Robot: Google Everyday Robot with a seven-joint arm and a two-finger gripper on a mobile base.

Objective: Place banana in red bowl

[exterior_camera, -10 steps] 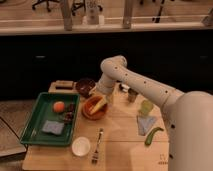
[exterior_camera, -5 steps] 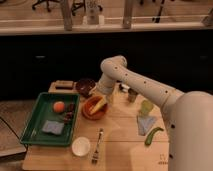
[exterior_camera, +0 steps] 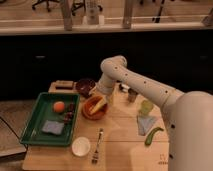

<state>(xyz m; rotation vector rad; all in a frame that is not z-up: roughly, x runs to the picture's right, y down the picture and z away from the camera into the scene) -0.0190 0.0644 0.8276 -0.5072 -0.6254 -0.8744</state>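
The red bowl [exterior_camera: 93, 109] sits on the wooden table, just right of the green tray. The pale-yellow banana [exterior_camera: 98, 103] lies inside it, leaning on the right part of the bowl. My gripper [exterior_camera: 101, 94] hangs at the end of the white arm directly above the bowl's far right rim, close over the banana.
A green tray [exterior_camera: 35, 131] at left holds a round orange fruit [exterior_camera: 59, 106] and a blue sponge [exterior_camera: 52, 128]. A dark maroon bowl [exterior_camera: 85, 86] stands behind the red one. A white bowl [exterior_camera: 80, 146], a fork [exterior_camera: 97, 145], a green pepper [exterior_camera: 152, 136] and a blue cloth [exterior_camera: 144, 123] lie nearer the front.
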